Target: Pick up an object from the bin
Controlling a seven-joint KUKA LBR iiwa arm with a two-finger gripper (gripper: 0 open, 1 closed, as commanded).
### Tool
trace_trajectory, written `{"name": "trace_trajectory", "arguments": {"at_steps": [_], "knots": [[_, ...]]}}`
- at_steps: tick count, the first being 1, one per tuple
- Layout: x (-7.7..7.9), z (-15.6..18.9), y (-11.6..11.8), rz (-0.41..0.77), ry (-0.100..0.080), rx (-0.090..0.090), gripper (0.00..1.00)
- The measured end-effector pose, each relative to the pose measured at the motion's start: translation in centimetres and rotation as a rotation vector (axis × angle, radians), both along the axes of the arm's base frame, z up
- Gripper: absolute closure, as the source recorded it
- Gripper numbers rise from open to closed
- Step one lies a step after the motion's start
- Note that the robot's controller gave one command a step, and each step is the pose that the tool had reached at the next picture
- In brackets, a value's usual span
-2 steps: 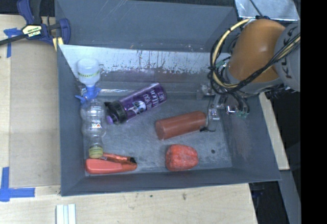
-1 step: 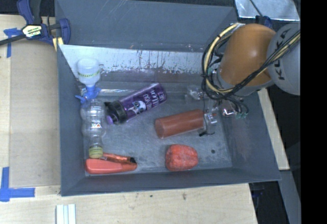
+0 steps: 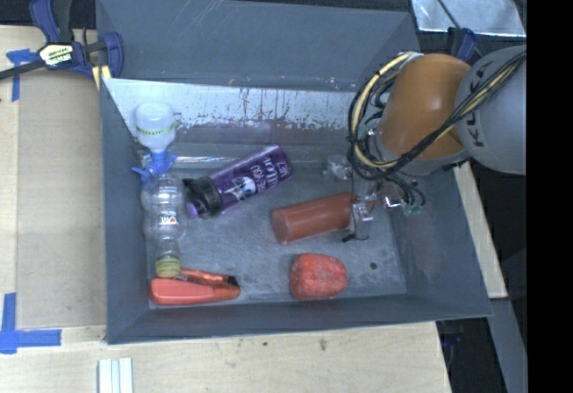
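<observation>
Claw (image 3: 361, 221) beside reddish-brown cylinder (image 3: 309, 219)

My gripper (image 3: 361, 219) sits low on the right side of the bin, at the right end of the reddish-brown cylinder (image 3: 312, 218), which blocks the way left. Red rounded lump (image 3: 317, 276) lies near, below the cylinder. Floor is bare to my right up to the grey metal bin wall (image 3: 439, 239). Bare patch mid-floor between cylinder, lump and orange-red flat tool (image 3: 192, 289). Purple bottle with black cap (image 3: 240, 179) lies tilted across the centre-back. Clear plastic bottle (image 3: 162, 212) lines the left wall.
</observation>
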State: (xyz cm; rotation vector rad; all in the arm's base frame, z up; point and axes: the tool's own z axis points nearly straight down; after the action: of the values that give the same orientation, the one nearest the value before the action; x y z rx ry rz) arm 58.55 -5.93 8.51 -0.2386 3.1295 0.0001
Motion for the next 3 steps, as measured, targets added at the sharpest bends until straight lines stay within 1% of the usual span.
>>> {"name": "trace_trajectory", "arguments": {"at_steps": [1,2,3], "knots": [[0.46,-1.48,0.91,0.177,0.0,-0.001,1.0],[0.46,-1.47,0.91,0.177,0.0,0.0,1.0],[0.28,-0.93,0.93,0.178,0.005,0.001,1.0]]}}
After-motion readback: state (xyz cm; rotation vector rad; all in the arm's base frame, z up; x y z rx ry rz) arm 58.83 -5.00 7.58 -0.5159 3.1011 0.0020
